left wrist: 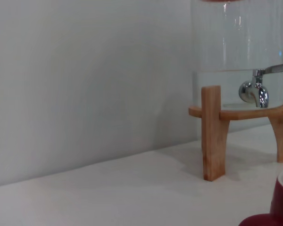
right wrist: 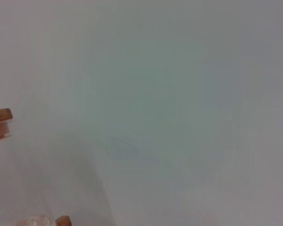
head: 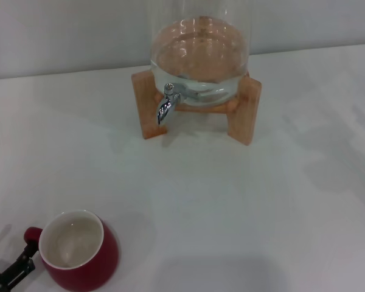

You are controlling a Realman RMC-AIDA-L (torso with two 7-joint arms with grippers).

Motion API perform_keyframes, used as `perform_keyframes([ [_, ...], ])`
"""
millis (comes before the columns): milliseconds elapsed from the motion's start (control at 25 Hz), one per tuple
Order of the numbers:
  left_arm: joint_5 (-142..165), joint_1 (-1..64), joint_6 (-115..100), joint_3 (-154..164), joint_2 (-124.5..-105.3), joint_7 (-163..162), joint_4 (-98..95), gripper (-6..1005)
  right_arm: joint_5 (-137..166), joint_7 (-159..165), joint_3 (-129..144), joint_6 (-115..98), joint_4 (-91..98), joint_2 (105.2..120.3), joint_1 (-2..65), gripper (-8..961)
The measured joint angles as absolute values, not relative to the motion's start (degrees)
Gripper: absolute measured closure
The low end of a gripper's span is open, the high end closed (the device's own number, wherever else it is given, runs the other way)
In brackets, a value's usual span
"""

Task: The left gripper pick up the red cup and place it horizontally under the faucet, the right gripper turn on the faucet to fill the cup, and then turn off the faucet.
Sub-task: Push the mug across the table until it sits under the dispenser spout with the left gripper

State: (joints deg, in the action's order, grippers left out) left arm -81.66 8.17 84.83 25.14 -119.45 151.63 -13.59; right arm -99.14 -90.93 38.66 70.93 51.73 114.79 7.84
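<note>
One red cup (head: 79,250) stands upright on your white counter (head: 231,207), near edge, well apart from the faucet (head: 165,106) on the glass jar (head: 199,58) in its wooden stand (head: 243,109). Your left pincer (head: 12,267) sits just beside the cup's handle; it gapes wide open and grips nothing. Right pincer out of sight.

One red cup (head: 79,250), one faucet (head: 166,106), one glass jar (head: 199,52) — one wooden stand (head: 243,109), one gripper (head: 9,271).

A glass jar (head: 199,58) with water sits on a wooden stand (head: 243,112) near the white table's (head: 243,207) far edge.
</note>
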Motion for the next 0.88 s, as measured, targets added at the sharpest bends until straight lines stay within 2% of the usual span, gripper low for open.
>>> perform_keyframes([
  [880, -81.8, 9.8, 82.6, 25.1, -119.45, 151.2, -13.1, 109, -99.8, -91.2, 37.9, 71.0, 51.3, 114.79, 8.2, 188],
])
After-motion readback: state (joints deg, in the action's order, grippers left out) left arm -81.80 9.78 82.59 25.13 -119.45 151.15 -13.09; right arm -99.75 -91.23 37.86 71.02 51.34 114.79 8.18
